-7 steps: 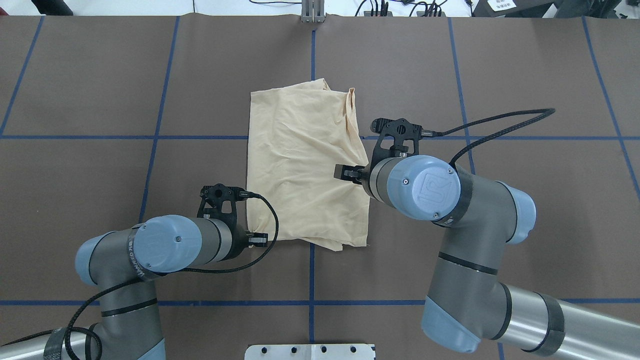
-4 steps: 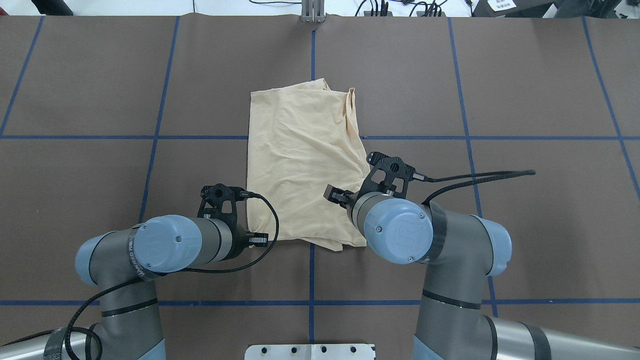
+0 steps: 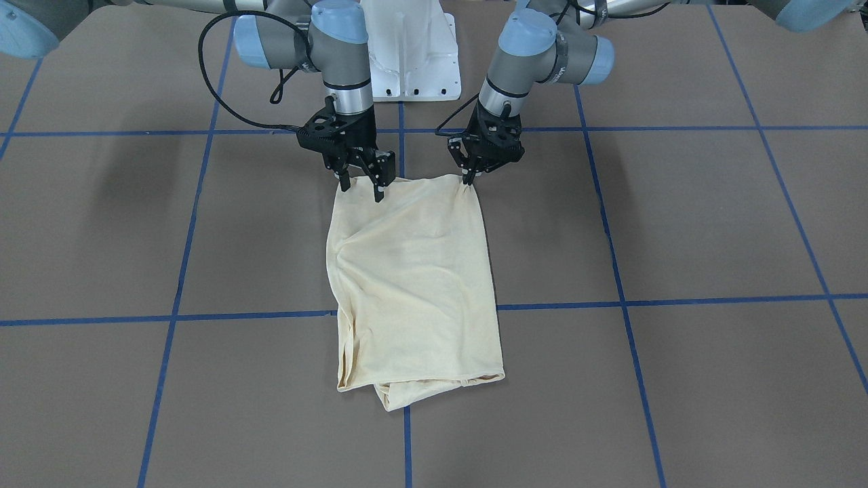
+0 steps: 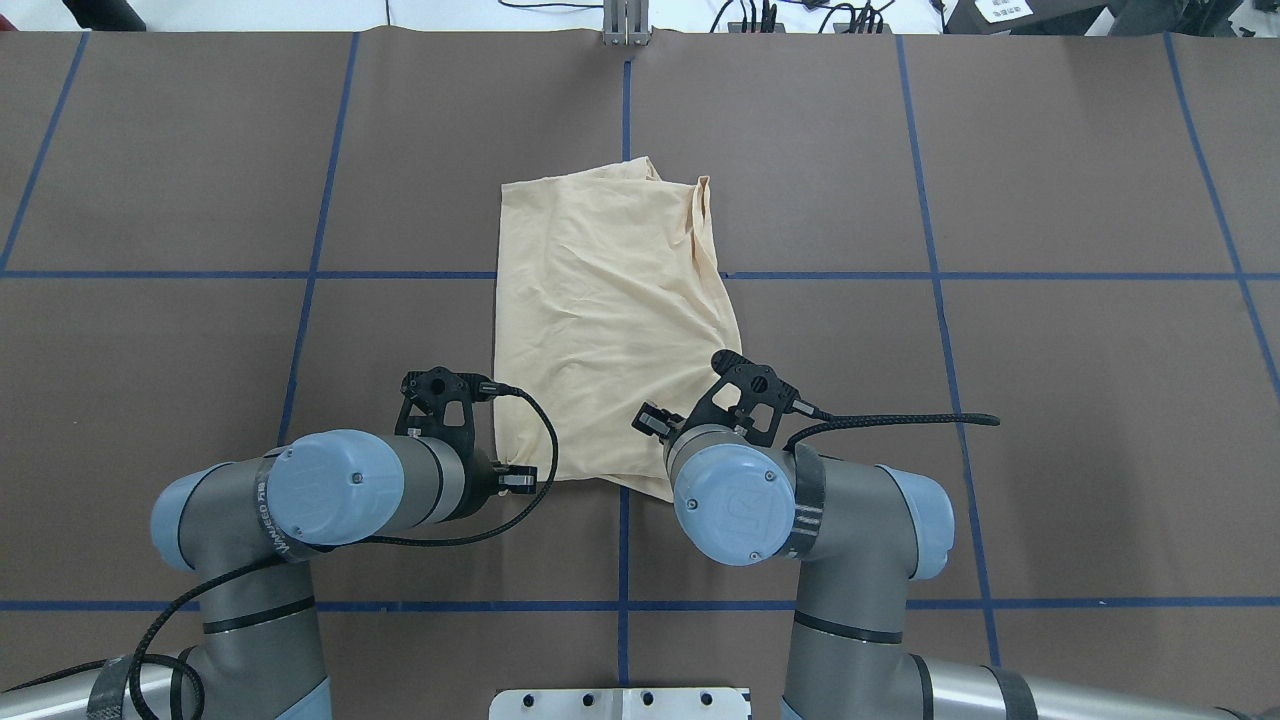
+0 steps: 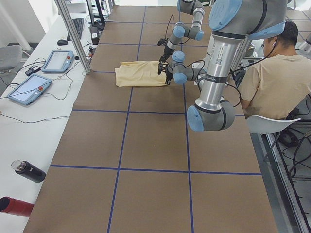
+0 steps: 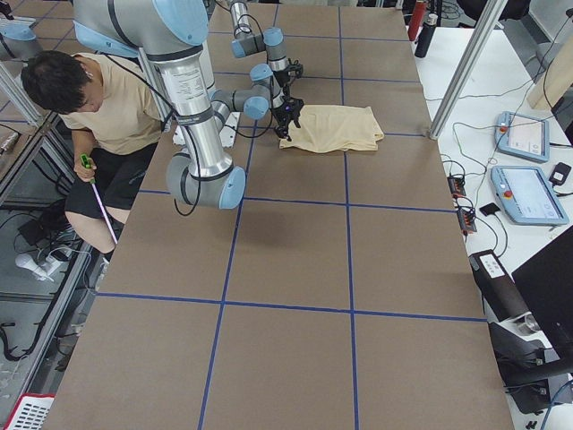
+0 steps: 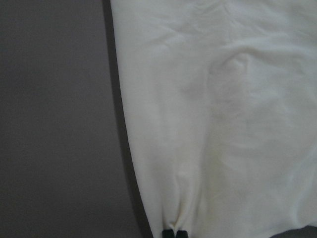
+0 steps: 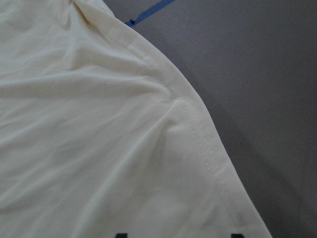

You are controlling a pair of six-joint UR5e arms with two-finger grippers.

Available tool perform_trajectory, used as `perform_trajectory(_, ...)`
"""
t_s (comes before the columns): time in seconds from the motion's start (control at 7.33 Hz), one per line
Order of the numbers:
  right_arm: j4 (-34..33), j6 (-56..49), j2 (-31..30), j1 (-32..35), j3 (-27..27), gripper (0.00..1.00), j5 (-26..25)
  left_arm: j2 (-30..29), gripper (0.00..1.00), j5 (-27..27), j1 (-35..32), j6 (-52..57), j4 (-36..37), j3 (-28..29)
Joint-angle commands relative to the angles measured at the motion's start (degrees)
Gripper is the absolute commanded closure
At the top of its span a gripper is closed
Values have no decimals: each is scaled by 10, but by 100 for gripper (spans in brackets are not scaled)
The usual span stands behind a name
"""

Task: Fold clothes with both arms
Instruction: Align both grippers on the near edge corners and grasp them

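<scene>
Cream, creased shirt [image 4: 600, 300] — folded oblong — is pinched at a corner by the left gripper [image 3: 468, 177]; the right gripper [image 3: 361, 188] is spread over its edge.

Two grey-and-silver arms [image 4: 255, 580], light-blue joint caps [image 4: 325, 487], black braided cables [image 4: 900, 421].

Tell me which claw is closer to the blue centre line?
Right. The right gripper is over the shirt, near the line; the left gripper grips it farther out.
</scene>
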Motion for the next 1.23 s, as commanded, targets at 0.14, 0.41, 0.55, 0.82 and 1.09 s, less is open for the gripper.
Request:
perform_trajectory(0.14,0,7,6,-7,-14,29,0,0,100,0,0,1,0,1)
perform_trajectory(0.41,-1,12,6,-16,-15,25,-1,1,100,0,0,0,0,1)
perform_trajectory(0.55,-1,13,6,-19,-18,25,-2,2,100,0,0,0,0,1)
perform_trajectory(0.82,-1,21,8,-22,-19,25,-5,2,100,0,0,0,0,1)
perform_trajectory(1.09,-1,28,26,-23,-39,38,-12,3,100,0,0,0,0,0)
